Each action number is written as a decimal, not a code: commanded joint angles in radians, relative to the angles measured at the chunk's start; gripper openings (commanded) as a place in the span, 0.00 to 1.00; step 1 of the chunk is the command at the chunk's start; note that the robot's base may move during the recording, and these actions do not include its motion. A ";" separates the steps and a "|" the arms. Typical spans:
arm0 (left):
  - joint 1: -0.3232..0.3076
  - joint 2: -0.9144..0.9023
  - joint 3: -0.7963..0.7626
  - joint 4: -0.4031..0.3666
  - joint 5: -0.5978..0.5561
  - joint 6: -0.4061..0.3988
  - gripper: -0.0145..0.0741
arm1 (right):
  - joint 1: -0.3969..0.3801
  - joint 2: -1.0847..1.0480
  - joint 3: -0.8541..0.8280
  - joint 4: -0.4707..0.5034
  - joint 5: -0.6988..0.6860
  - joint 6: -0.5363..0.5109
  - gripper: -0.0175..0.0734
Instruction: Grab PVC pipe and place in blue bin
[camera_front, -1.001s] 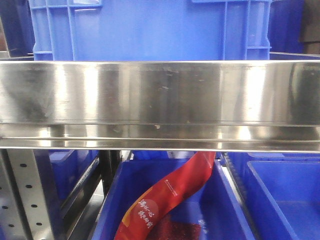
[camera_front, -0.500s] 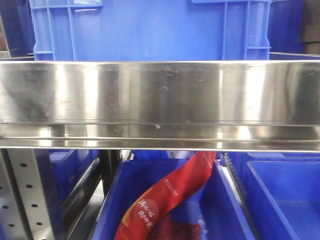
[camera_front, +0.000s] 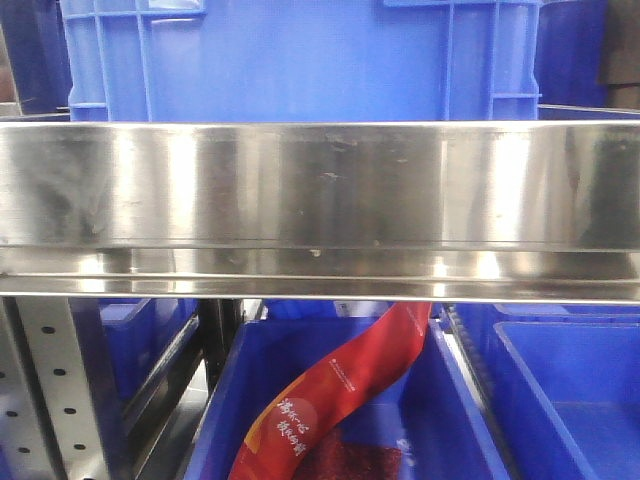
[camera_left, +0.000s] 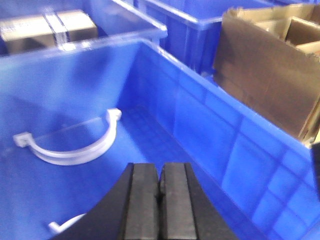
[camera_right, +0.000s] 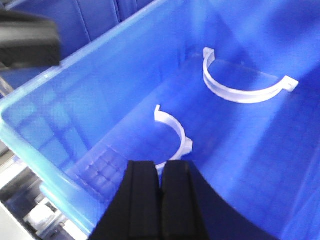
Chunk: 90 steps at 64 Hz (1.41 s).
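Hovering over a deep blue plastic bin (camera_left: 210, 125), the left pincer (camera_left: 159, 200) fills the lower middle of the left wrist view, its two black pads pressed together with nothing between them. On the bin floor at centre left lies a white plastic half-ring PVC pipe clamp (camera_left: 75, 145), its arc opening toward the top of the frame and a flat tab at each end. A second white piece (camera_left: 65, 225) shows partly at the lower left, just beside the pincer. A brown cardboard box (camera_left: 270, 75) stands at the upper right, outside the bin.

The right pincer (camera_right: 160, 200) is likewise closed and empty, low in the right wrist view. Two white half-rings lie apart on the bin floor there, one at the upper right and one near the pincer.

The front view shows only a shiny steel shelf rail (camera_front: 320, 210), blue crates and a red printed packet (camera_front: 340, 400).
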 joint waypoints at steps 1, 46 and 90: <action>-0.001 -0.023 -0.005 0.009 0.001 -0.039 0.04 | 0.002 -0.035 0.018 -0.009 -0.089 -0.004 0.01; 0.010 -0.605 0.958 0.040 -0.623 -0.048 0.04 | 0.002 -0.699 1.014 -0.125 -0.865 -0.004 0.01; 0.010 -0.724 0.995 0.040 -0.661 -0.048 0.04 | 0.002 -0.815 1.048 -0.125 -0.850 -0.004 0.01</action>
